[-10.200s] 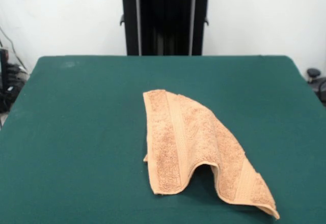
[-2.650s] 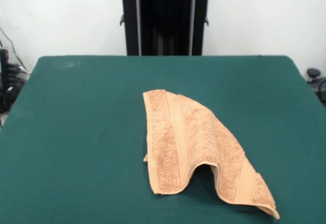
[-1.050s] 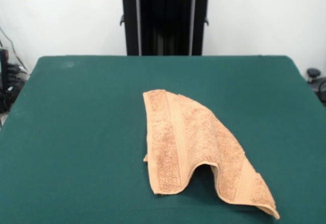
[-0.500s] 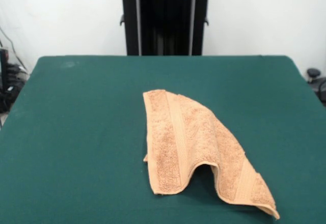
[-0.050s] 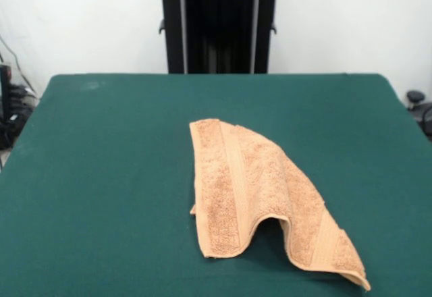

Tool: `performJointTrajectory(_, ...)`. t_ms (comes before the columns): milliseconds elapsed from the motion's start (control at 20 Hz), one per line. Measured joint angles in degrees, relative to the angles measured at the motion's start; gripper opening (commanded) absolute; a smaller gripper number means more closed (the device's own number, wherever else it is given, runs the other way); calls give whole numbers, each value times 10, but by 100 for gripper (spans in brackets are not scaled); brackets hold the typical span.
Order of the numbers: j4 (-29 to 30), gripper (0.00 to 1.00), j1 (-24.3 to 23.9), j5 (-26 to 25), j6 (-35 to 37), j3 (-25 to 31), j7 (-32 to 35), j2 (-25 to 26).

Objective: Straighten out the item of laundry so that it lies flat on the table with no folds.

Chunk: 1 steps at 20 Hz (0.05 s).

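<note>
Though the brief setup calls for places relative to the claw, no claw shows in the front view, so whether it is apart or together cannot be told, and places are given by the table instead.

The small orange-tan terry-cloth towel [image 5: 260, 192] lies on the large rectangular table with the dark green cloth-like top [image 5: 101, 175], a little right of the middle and toward the near edge. It is not flat. It is folded over itself into a rough triangle: a rounded corner points to the far side, the left part runs straight down toward the camera, and the right part slants off to a pointed corner at the near right, almost at the picture's bottom edge. A flat woven band [image 5: 235, 175] runs lengthwise down the left part. Between the two near ends the hemmed edge arches up off the table, leaving a dark shadowed gap beneath it.

Behind the table's far edge stands a black upright stand [image 5: 219, 30], well apart from the towel. Dark cables and gear [image 5: 10, 108] sit off the table's left side.
</note>
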Motion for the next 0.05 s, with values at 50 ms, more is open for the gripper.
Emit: performJointTrajectory(50,0,100,0,0,0,0,0,0)
